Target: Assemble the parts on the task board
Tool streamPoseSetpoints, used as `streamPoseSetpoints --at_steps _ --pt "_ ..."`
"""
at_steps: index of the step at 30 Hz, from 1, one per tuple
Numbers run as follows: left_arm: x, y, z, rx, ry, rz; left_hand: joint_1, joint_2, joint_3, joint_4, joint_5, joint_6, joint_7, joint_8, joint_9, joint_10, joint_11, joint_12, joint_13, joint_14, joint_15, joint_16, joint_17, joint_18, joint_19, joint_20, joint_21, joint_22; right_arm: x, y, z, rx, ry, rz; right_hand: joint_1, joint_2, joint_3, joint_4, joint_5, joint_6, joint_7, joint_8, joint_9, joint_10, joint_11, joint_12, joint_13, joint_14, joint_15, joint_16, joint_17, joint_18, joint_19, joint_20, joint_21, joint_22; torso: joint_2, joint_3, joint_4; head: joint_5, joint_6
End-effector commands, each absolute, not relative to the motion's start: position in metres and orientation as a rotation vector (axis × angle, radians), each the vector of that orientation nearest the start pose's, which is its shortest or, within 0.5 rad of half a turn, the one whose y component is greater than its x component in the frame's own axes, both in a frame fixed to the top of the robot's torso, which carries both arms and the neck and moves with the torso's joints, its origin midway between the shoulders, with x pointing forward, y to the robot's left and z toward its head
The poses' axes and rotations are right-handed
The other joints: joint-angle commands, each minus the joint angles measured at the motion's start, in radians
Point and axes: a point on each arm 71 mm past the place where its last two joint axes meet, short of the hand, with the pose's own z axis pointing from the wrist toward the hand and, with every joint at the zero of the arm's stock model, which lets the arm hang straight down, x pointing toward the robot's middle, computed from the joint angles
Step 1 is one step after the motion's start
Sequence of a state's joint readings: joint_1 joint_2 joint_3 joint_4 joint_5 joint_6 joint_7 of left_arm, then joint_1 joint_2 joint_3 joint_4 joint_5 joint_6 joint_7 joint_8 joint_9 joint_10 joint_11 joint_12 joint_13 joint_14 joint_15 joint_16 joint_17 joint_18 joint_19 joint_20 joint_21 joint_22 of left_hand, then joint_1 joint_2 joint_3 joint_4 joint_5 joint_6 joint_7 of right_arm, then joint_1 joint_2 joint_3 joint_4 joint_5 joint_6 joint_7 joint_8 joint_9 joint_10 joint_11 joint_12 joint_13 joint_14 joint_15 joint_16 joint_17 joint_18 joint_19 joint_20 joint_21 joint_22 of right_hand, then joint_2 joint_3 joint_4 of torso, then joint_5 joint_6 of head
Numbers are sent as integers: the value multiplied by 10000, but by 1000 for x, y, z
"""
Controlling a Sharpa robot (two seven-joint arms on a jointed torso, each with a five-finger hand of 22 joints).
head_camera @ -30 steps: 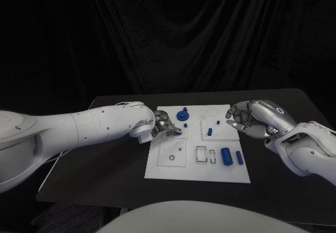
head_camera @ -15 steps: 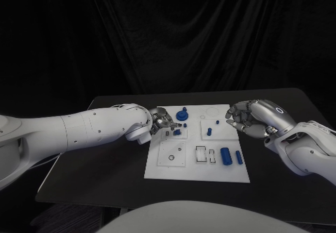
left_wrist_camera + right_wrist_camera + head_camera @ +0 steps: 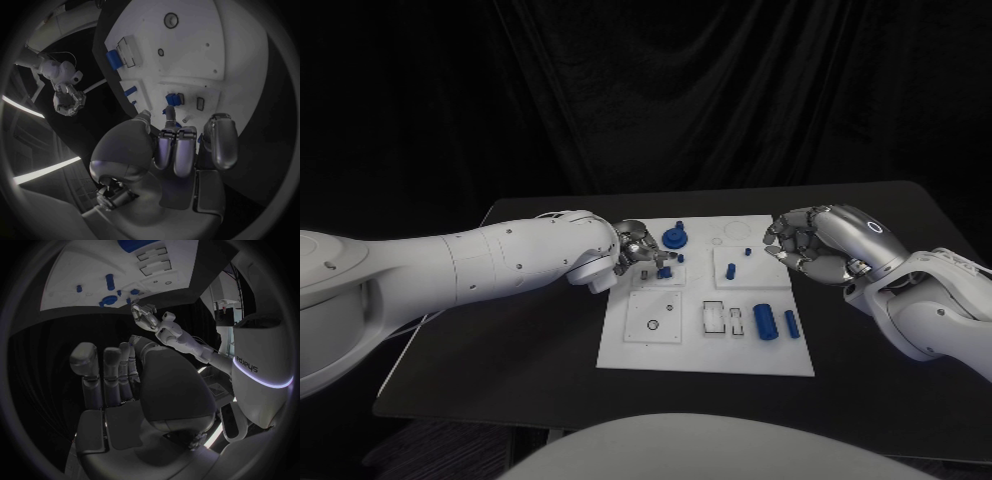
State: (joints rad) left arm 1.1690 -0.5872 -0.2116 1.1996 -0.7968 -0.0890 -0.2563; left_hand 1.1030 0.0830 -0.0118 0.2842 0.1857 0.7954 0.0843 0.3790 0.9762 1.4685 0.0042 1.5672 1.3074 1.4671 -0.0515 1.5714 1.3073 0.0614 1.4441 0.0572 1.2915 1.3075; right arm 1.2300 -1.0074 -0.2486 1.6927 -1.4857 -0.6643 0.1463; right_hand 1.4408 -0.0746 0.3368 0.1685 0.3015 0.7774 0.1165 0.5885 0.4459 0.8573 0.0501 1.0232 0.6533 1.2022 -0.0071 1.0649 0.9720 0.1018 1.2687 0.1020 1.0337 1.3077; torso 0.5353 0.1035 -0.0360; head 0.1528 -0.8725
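Task board (image 3: pixel 678 345), frame centre: small blue parts (image 3: pixel 766 321), likely light, rigid, best pinched at sides. Left hand (image 3: pixel 640 257) over upper-left board, grasp indeterminate. Right hand (image 3: pixel 808 243) curled, empty.

From my seat, the bulky white left arm (image 3: pixel 459 265) reaches in across the frame, wrist bent, its silver many-fingered left hand (image 3: pixel 640 254) low with fingers curled downward and close together; in the left wrist view those fingers (image 3: pixel 177 150) bunch side by side, and I cannot tell whether they pinch anything. The white right arm (image 3: pixel 935 315) angles in from the other side. Its silver many-fingered right hand (image 3: pixel 819 240) hangs raised, fingers (image 3: pixel 103 375) curled inward, palm bare, holding nothing.
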Motion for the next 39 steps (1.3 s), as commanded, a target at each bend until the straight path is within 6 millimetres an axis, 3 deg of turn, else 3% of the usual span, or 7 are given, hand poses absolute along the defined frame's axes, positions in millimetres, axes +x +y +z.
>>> streamPoseSetpoints --at_steps 1,30,39 --pt "497 173 -305 -4366 23244 -6458 -23 109 -51 32 -47 71 11 -111 -94 1023 86 36 2634 1037 70 -6 2635 -4 9 80 16 1826 417 -224 -204 -2799 14295 8126 -16 80 2 63 -14 36 16 -11 -11 78 1 57 7 77 7 -36 1 118 15 21 -65 1099 17 -8 -9 4 -2" --pt "501 172 -310 -4316 23661 -6093 -20 226 -93 9 -2 226 17 -303 -305 1023 96 36 2634 1037 86 -6 2635 15 -31 101 -60 1803 417 -223 -205 -2797 14328 8129 -22 87 -5 80 -2 31 14 -18 -15 79 0 58 7 73 6 -46 -12 119 15 20 -76 1097 7 -12 -11 5 -2" --pt "502 171 -312 -4283 23778 -6018 63 305 -149 -17 13 241 91 -772 -696 1023 157 36 2634 1037 136 -6 2635 32 -90 144 -150 1778 417 -223 -205 -2795 14343 8126 -22 87 -5 80 -2 31 14 -18 -15 79 0 58 7 73 6 -46 -12 119 15 20 -76 1097 10 -3 -7 -1 -2"
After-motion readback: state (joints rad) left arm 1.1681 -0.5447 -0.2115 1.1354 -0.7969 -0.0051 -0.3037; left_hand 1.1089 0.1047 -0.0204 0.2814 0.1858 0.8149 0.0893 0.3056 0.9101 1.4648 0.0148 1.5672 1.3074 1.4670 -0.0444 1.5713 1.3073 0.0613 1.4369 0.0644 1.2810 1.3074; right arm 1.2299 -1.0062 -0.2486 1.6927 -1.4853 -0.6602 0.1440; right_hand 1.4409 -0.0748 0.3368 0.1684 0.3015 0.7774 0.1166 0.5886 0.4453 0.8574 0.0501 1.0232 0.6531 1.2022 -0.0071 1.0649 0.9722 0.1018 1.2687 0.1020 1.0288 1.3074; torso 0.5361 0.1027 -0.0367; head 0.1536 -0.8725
